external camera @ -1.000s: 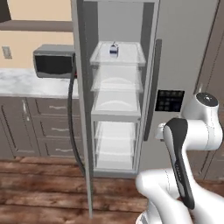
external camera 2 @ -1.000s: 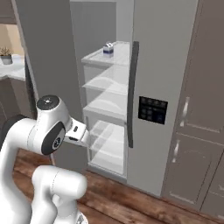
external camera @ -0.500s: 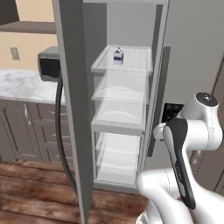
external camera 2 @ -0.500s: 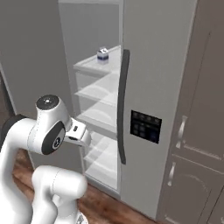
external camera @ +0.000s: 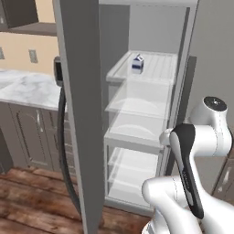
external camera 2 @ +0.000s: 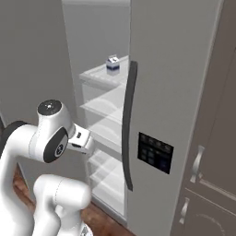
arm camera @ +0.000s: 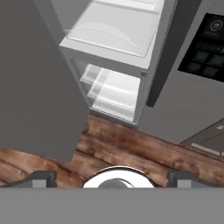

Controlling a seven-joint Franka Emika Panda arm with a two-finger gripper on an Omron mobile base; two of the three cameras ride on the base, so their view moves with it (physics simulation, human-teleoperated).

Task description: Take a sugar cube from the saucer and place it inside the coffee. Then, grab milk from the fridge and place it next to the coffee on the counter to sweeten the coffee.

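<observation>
Milk (external camera: 137, 63): we see the small white carton with blue markings standing upright on the top translucent shelf of the open fridge (external camera: 151, 114), in the upper middle of the left base view and the upper left-centre of the right base view (external camera 2: 112, 64). It stands alone on that shelf, near the front edge.

Handling: we judge the carton light and fairly stiff, with smooth faces that may slip, and easy to tip because it is narrow. A hard squeeze could dent its walls.

Where to take hold: we would close on the two flat side walls around mid-height, below the gabled top, which slopes and gives no square seat.

End effector (arm camera: 111, 177): its two dark finger tips stand far apart at the lower left and lower right of the hand view, spread wide and holding nothing. It looks down at the wooden floor (arm camera: 131, 148) and the lower fridge shelves, well below the carton.

Arm: folded low in the lower right of the left base view, well apart from the top shelf.

Door (external camera: 80, 105): swung open, standing edge-on in the left-centre of the left base view; the marble bench (external camera: 27, 89) shows to its left.

Change from the earlier frames: the whole scene has shifted in both base views, so we read it as the base driving closer to the fridge. The fridge interior looms larger, the door edge crowds the foreground and covers most of the dark appliance on the bench. The carton keeps its place on the shelf, and the arm's folded pose looks the same.
</observation>
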